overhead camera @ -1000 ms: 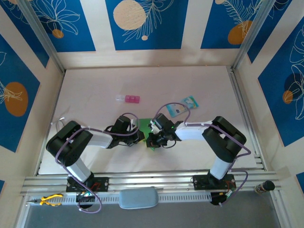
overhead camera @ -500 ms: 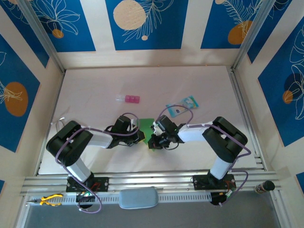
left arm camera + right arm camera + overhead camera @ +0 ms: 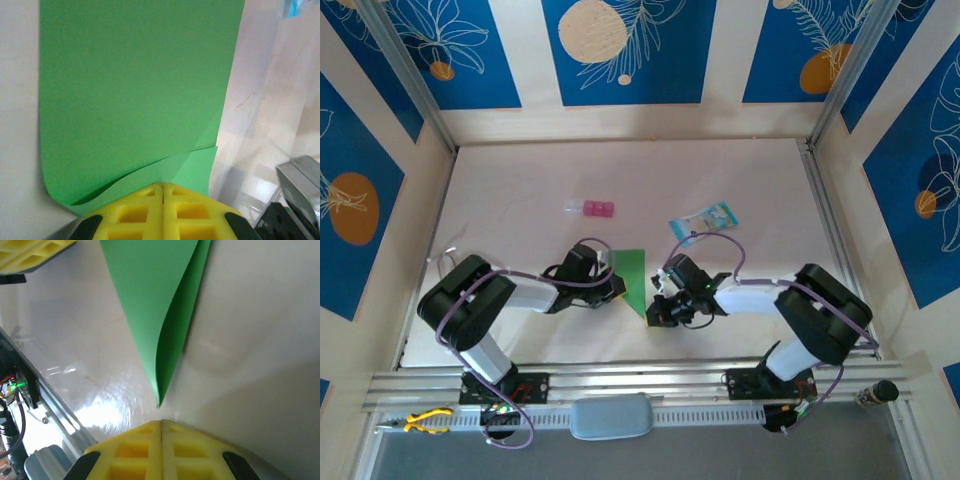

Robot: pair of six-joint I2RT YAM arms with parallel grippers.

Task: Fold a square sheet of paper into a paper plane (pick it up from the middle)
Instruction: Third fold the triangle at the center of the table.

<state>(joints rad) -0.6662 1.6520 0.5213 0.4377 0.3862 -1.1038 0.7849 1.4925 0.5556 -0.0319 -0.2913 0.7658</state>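
Observation:
The square sheet of paper (image 3: 633,278) is bright green and lies folded on the table as a narrow wedge, its point toward the near edge. In the left wrist view the paper (image 3: 135,85) has a loose flap bowing up just ahead of my left gripper (image 3: 163,186). That gripper (image 3: 615,287) is shut, with its tips at the paper's left edge. My right gripper (image 3: 658,312) is shut too, with nothing in it. In the right wrist view the paper's (image 3: 150,290) pointed end stops a short way in front of the right gripper (image 3: 161,422).
A small pink block (image 3: 590,208) lies farther back on the table. A pale blue printed packet (image 3: 703,221) sits behind the right arm. Aluminium rails (image 3: 620,380) run along the near edge, and the walls close in the table on three sides.
My right gripper has pulled off the paper, toward the near edge and to the right. The green wedge that it covered now lies bare. The left gripper has stayed put.

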